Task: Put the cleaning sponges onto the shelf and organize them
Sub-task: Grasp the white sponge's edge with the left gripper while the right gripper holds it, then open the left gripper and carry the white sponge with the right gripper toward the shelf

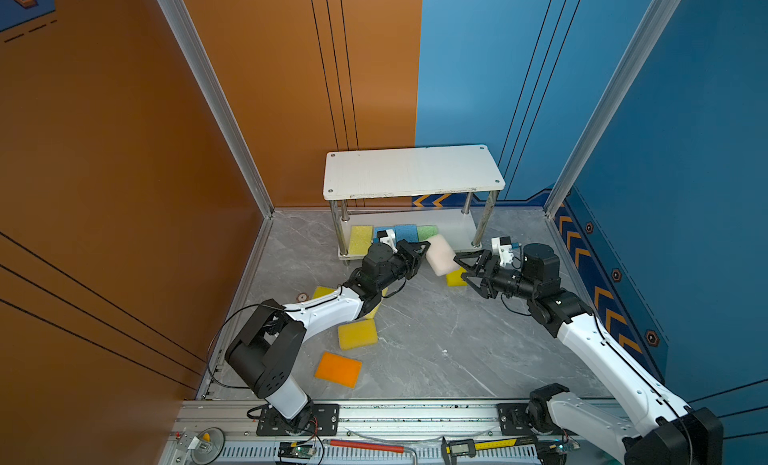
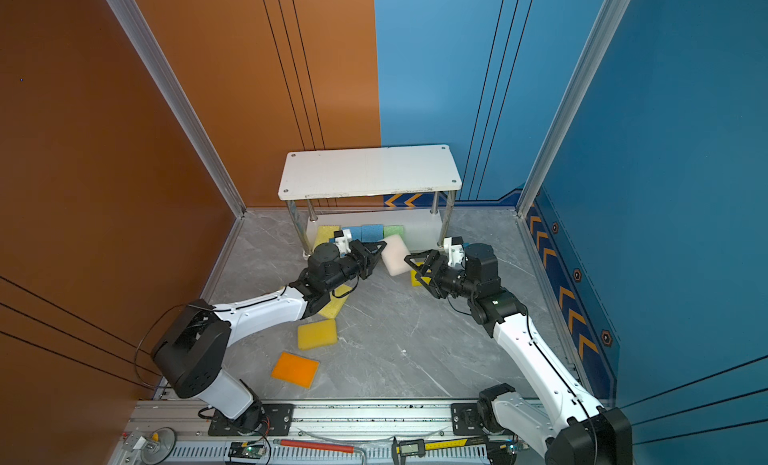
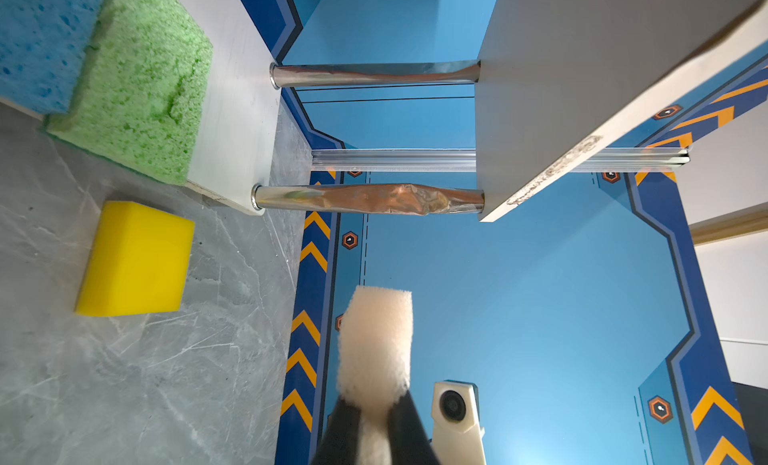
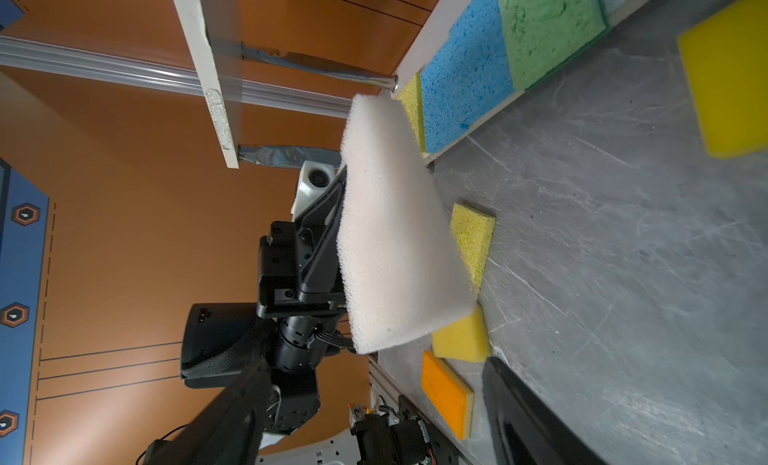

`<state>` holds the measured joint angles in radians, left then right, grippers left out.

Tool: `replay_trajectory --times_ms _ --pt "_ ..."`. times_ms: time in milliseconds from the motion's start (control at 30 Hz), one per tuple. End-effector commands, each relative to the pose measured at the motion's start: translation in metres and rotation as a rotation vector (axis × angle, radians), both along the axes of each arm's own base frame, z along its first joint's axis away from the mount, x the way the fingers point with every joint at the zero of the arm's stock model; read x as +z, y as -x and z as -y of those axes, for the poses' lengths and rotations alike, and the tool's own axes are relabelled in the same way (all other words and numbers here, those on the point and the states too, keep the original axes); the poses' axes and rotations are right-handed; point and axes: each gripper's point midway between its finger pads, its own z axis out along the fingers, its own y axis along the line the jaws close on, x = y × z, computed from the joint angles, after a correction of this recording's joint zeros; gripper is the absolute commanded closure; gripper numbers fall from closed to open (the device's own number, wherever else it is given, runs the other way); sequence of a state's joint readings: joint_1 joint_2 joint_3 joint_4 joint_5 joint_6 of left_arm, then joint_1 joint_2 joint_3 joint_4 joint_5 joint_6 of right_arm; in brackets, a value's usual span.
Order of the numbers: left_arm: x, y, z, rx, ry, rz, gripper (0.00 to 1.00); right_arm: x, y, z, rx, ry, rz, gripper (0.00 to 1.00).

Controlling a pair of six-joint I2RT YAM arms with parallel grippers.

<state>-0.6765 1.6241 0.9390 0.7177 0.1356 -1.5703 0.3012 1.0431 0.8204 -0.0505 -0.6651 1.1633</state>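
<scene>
Left wrist view: my left jaws clamped on end of pale beige-pink foam sponge (image 3: 376, 342), held above grey tabletop (image 3: 124, 379), before white two-tier shelf (image 1: 411, 172). My right jaws spread, empty. I'd lay it flat on lower board beside green porous sponge (image 3: 137, 80), clear of shiny post (image 3: 365, 199).

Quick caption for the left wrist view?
Left gripper holding the pale sponge before the shelf, whose lower board carries a green sponge and a blue sponge; yellow sponge on the table.
</scene>
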Motion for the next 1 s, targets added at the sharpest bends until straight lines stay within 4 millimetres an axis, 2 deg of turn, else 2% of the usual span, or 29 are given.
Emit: replay_trajectory --times_ms 0,133,333,500,767,967 --pt "0.015 -0.004 0.001 0.055 0.102 0.022 0.89 0.013 -0.014 -0.003 -0.053 -0.063 0.041 0.21" --pt "0.017 -0.002 0.002 0.058 0.107 0.026 0.89 0.014 -0.018 -0.008 -0.055 -0.062 0.047 0.25" --pt "0.020 0.000 0.002 0.056 0.107 0.035 0.89 0.001 -0.019 -0.017 -0.044 -0.043 0.005 0.29" --pt "0.018 0.002 0.006 0.054 0.111 0.032 0.89 -0.002 -0.023 -0.021 -0.042 -0.033 -0.009 0.30" --pt "0.020 0.000 0.007 0.053 0.111 0.042 0.89 -0.022 -0.019 -0.012 -0.080 0.032 -0.068 0.30" --pt "0.020 0.000 0.011 0.039 0.115 0.037 0.89 -0.021 -0.026 -0.011 -0.110 0.019 -0.055 0.30"
